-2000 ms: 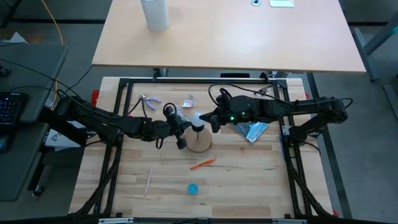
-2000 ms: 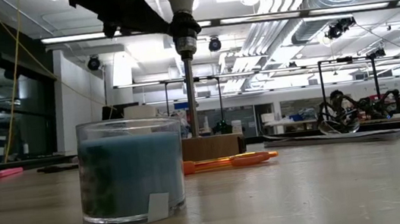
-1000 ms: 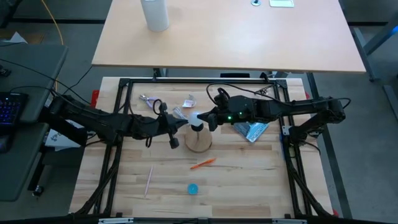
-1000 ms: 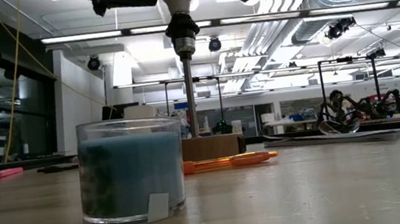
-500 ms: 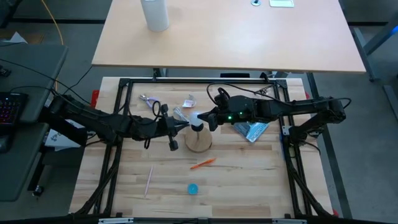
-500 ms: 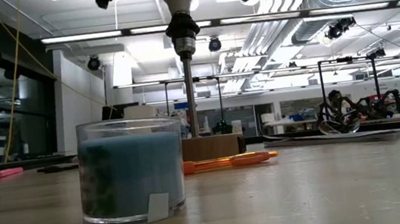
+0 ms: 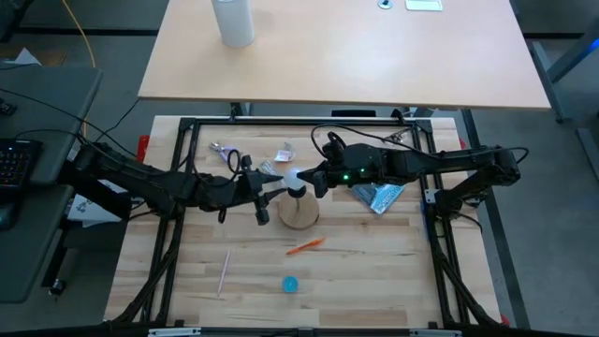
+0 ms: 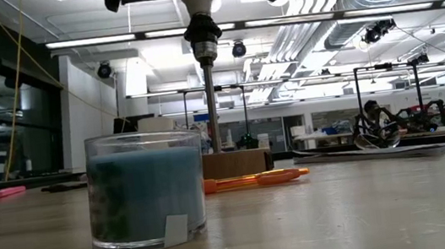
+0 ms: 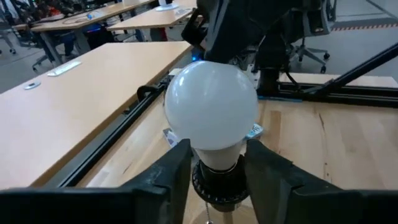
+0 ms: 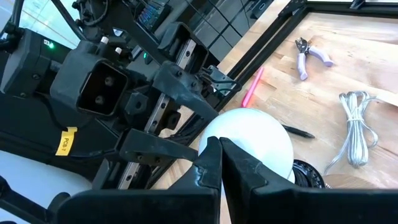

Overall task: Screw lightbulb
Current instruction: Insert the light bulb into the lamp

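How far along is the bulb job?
Looks done: the lightbulb already sits in the black socket on the stand's rod, above the round wooden base. In hand: the left gripper has its fingers open on either side of the bulb's neck; the right gripper is shut, its tips at the bulb. Left: any further turns; I cannot tell whether the bulb is fully seated.

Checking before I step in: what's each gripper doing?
Left gripper: open, fingers either side of the bulb.
Right gripper: shut, holding nothing, beside the bulb.
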Controlling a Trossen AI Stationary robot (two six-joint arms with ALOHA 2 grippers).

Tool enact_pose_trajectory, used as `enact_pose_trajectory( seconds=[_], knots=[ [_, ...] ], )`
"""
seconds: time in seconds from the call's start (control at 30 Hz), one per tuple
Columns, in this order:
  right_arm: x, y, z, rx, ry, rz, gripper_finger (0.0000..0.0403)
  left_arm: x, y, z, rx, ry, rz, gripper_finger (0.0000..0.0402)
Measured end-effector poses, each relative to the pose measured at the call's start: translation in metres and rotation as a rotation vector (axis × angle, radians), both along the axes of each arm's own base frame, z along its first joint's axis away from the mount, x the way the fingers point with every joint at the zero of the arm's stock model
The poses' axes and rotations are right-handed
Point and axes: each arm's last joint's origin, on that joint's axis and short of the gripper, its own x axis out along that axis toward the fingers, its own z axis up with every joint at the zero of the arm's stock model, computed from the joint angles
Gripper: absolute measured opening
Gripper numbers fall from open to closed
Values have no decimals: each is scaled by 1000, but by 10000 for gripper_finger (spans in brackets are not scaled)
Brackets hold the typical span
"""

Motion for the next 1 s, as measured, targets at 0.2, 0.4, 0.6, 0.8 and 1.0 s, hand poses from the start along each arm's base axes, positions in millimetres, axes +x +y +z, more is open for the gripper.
enact_pose_trajectory(
  seconds=[0.2,0.4,0.6,0.8,1.0],
  knots=[
    [0,0,0,1,0,0,0,0,1,0,29,12,-2,146],
    [0,0,0,2,0,-1,0,2,8,0,21,14,-4,129],
    [0,0,0,4,1,2,0,2,7,-1,7,24,-53,63],
    [0,0,0,1,2,0,0,2,11,-1,-22,6,-7,9],
    [0,1,0,8,1,-3,0,3,13,-1,-10,7,-1,2]
  ],
)
